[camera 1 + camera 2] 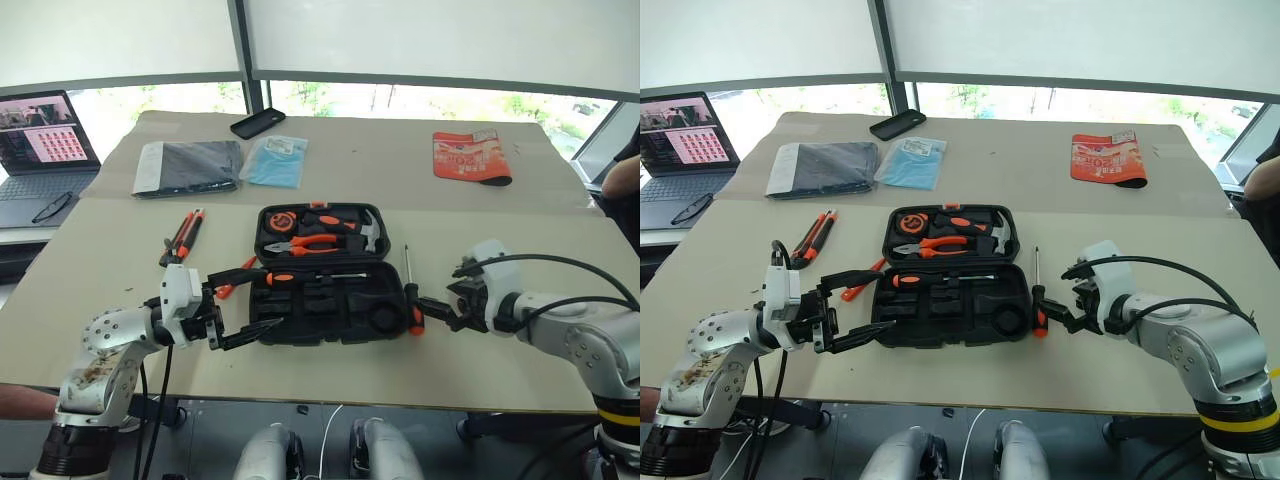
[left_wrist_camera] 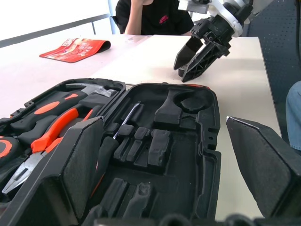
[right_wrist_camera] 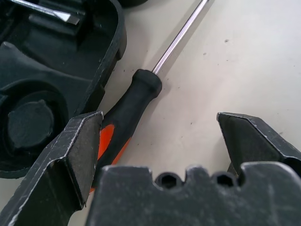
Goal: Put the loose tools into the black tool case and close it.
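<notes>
The black tool case [image 1: 320,275] is lying open in the middle of the tabletop [image 1: 520,240], its far half carrying the pliers [image 1: 312,243] and hammer [image 1: 368,232], its near half showing mostly bare recesses with one screwdriver [image 1: 310,277] already seated. A second screwdriver [image 1: 409,290] is resting on the tabletop just beside the case's right edge, shaft pointing away from the robot. Two more orange-and-black tools [image 1: 183,236] are lying to the left of the case, one of them right by its edge.

The right gripper [image 1: 438,312] is hovering at that second screwdriver's handle with fingers spread wide, holding nothing. The left gripper [image 1: 240,303] is likewise released and empty, poised at the case's near-left corner.

The handle is lying so close to the case wall that, in my judgement, one right finger could catch the rim and nudge or tip the case, or could roll the round handle away instead of pinching it. The left gripper could also bump the case's near corner.

Room is generous to the right of the case, where the tabletop is bare; the near edge of the tabletop is running close below the case.
</notes>
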Tool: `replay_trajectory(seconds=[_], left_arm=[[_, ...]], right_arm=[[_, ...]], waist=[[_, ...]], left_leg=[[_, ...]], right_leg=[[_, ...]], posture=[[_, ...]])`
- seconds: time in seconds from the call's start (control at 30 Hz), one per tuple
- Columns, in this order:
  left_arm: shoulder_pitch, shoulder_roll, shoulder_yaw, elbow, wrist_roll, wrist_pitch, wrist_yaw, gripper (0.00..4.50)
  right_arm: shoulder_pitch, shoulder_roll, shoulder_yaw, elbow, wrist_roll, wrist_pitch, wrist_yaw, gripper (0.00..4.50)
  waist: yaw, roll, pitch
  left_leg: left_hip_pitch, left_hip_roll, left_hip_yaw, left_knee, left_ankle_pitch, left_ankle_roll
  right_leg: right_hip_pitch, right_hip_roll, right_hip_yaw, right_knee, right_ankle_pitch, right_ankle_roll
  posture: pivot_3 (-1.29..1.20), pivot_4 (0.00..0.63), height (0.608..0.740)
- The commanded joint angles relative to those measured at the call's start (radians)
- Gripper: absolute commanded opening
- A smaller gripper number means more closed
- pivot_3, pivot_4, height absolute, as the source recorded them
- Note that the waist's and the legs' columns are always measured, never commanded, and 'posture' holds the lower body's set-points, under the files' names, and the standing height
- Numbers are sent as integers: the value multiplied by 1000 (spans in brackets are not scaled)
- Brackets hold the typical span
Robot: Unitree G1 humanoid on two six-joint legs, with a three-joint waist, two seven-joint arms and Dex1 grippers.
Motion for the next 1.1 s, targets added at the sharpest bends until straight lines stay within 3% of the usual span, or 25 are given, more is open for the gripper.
replay_trajectory(seconds=[0.03,0.4,0.53,0.67,0.9,1.1], left_arm=[[1,4,1,-42,-10,2,13,4451],[-43,16,-52,-20,-20,-14,-81,4451],[-77,5,-91,-38,-29,-7,-113,4451],[-106,-4,-116,-49,-35,-3,-120,4500],[-85,-1,-96,-62,-36,1,-93,4500],[-39,-8,-55,-92,-51,3,-42,4500]], right_arm=[[-44,30,-7,-7,9,67,3,4500],[-229,15,144,116,-87,292,2,4500],[-230,14,127,167,-103,329,22,4500],[-230,20,100,171,-103,349,48,3533],[-213,98,-61,150,-139,361,16,1069],[-210,209,-309,42,-138,368,-41,993]], waist=[[0,0,0],[-3,0,0],[1,0,0],[3,0,0],[-1,0,0],[-1,0,0]], left_leg=[[0,0,0,0,0,0],[0,0,0,0,0,0],[-1,0,0,0,0,0],[-2,0,0,1,0,0],[-3,0,0,1,0,1],[-4,0,0,1,0,0]], right_leg=[[0,0,0,0,0,0],[-1,0,-1,0,0,0],[0,-1,-2,0,0,0],[0,-1,-2,-1,1,1],[0,0,-2,-3,1,1],[-2,-1,-2,-2,1,1]], posture=[[0,150,740],[0,150,740],[0,150,740],[0,150,740],[0,150,740],[0,150,740]])
